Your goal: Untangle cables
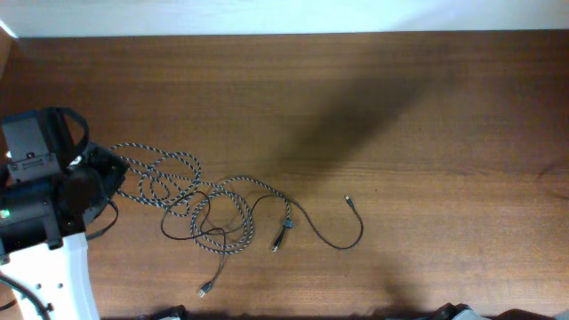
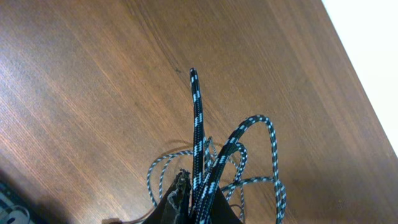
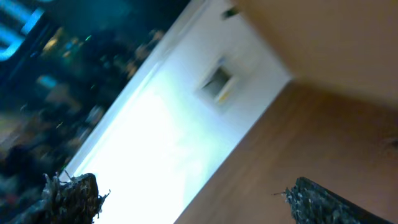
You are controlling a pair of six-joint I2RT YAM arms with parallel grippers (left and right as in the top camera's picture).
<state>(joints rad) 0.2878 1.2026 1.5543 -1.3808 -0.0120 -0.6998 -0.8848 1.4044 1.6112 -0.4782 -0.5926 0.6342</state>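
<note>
Black-and-white braided cable [image 2: 198, 137] pinched in left end effector [image 2: 198, 210] at tangle's nine o'clock, probably to pull it off plain black cable [image 1: 333, 242] | right end effector [image 3: 193, 196] spread

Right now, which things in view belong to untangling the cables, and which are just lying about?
Job: braided black-and-white speckled cable, clamped in the left gripper; thin plain black cable crossing it.
Just there: brown wooden table; thick black lead by the left arm; right gripper, open and empty.
</note>
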